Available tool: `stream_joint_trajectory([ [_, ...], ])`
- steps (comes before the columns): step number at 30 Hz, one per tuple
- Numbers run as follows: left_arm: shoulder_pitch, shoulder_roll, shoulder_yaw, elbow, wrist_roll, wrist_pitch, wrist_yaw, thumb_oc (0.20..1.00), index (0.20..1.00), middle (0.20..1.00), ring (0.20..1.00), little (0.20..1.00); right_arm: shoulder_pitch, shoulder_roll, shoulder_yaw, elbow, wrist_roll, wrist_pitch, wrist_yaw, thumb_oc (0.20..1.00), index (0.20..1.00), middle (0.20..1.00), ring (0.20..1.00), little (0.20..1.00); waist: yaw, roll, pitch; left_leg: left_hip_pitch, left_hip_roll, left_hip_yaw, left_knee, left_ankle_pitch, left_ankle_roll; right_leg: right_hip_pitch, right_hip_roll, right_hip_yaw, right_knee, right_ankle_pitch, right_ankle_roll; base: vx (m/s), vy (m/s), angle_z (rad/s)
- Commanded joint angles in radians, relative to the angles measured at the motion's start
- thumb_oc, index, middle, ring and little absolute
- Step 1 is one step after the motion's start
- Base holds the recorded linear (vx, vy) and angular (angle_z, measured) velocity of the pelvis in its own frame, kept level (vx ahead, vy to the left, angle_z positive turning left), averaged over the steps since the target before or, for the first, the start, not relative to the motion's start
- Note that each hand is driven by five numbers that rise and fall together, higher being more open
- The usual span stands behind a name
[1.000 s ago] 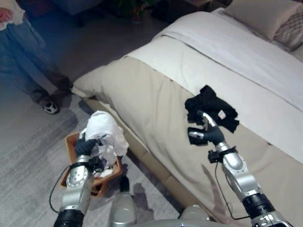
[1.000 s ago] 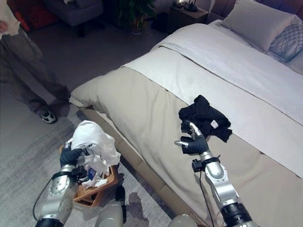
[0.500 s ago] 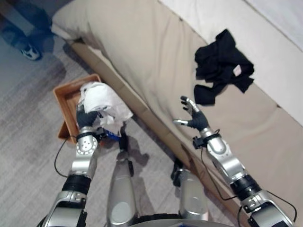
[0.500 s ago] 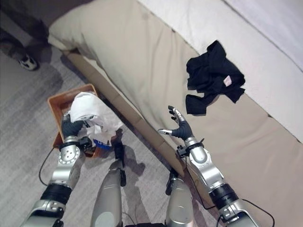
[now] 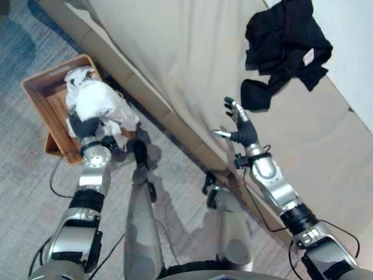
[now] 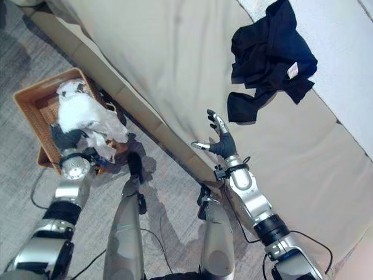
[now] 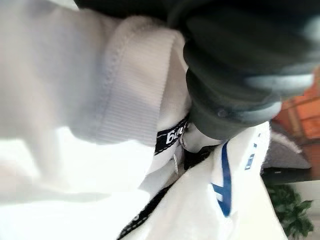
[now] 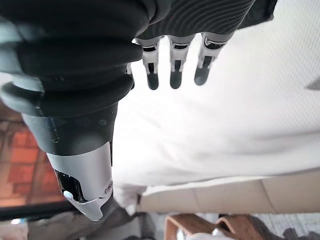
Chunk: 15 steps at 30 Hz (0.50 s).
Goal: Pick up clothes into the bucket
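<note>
A brown wicker basket (image 5: pixel 38 88) stands on the floor beside the bed. My left hand (image 5: pixel 82 126) is at the basket's near edge, shut on a bunched white garment (image 5: pixel 98 102) that drapes over the hand and the rim. The left wrist view has the white garment's (image 7: pixel 75 100) ribbed hem pressed against the hand's dark cover (image 7: pixel 240 60). A crumpled black garment (image 5: pixel 285 42) lies on the bed. My right hand (image 5: pixel 240 129) hovers open over the beige cover, just short of the black garment and apart from it. Its straight fingers (image 8: pixel 172 70) show above pale bedding.
The bed's beige cover (image 5: pixel 175 58) fills the upper middle, with a white sheet (image 5: pixel 356 35) at the top right. The bed's padded side (image 5: pixel 175 125) runs diagonally between the two hands. Grey carpet (image 5: pixel 26 192) lies around the basket (image 8: pixel 200 231).
The camera has tilted down, so the whole scene has shifted and the person's legs have left the picture. My left hand still holds the white garment at the basket; the right hand stays open.
</note>
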Motion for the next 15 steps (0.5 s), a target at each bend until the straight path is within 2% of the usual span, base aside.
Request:
stream_joint_trajectory([
  [1,-0.086,0.131,0.011,-0.052,0.052,-0.046,0.063,0.2,0.2,0.2,0.2,0.2,0.006,0.019,-0.005,-0.024,0.058,-0.081,-0.018,1.0,1.0,1.0,1.0,1.0,0.002,-0.11,-0.013,-0.064,0.012,-0.011,0.214,-0.242,-0.026,-0.056,-0.069,0.022,-0.113,0.236,0.046,0.08,-0.034,0.25],
  [4,-0.146,0.18,-0.02,-0.036,0.06,-0.036,0.068,0.2,0.2,0.2,0.2,0.2,-0.005,0.018,0.014,-0.022,0.068,-0.087,-0.021,1.0,1.0,1.0,1.0,1.0,0.004,-0.119,-0.013,-0.118,0.006,-0.027,0.231,-0.249,-0.024,-0.085,-0.068,0.007,-0.111,0.23,0.046,0.05,-0.011,0.15],
  [6,-0.158,0.185,-0.024,-0.034,0.067,-0.03,0.072,0.2,0.2,0.2,0.2,0.2,-0.004,0.02,0.017,-0.024,0.064,-0.088,-0.02,1.0,1.0,1.0,1.0,1.0,0.004,-0.12,-0.013,-0.137,0.002,-0.032,0.243,-0.251,-0.022,-0.097,-0.069,0.002,-0.104,0.226,0.045,0.06,0.016,0.08],
  [10,-0.168,0.148,-0.014,-0.019,0.069,-0.015,0.101,0.2,0.2,0.2,0.2,0.2,0.028,0.025,0.025,-0.046,0.048,-0.089,-0.01,1.0,1.0,1.0,1.0,1.0,0.002,-0.131,-0.013,-0.215,-0.011,-0.054,0.297,-0.274,-0.008,-0.166,-0.064,-0.001,-0.064,0.2,0.037,0.05,0.02,0.06],
  [15,-0.175,0.148,0.013,0.029,0.083,0.009,0.15,0.2,0.2,0.2,0.2,0.2,0.032,0.021,0.027,-0.062,0.044,-0.096,-0.016,1.0,1.0,1.0,1.0,1.0,-0.004,-0.147,-0.013,-0.265,-0.003,-0.068,0.328,-0.281,-0.004,-0.214,-0.044,-0.004,-0.047,0.189,0.03,0.01,0.003,0.01],
])
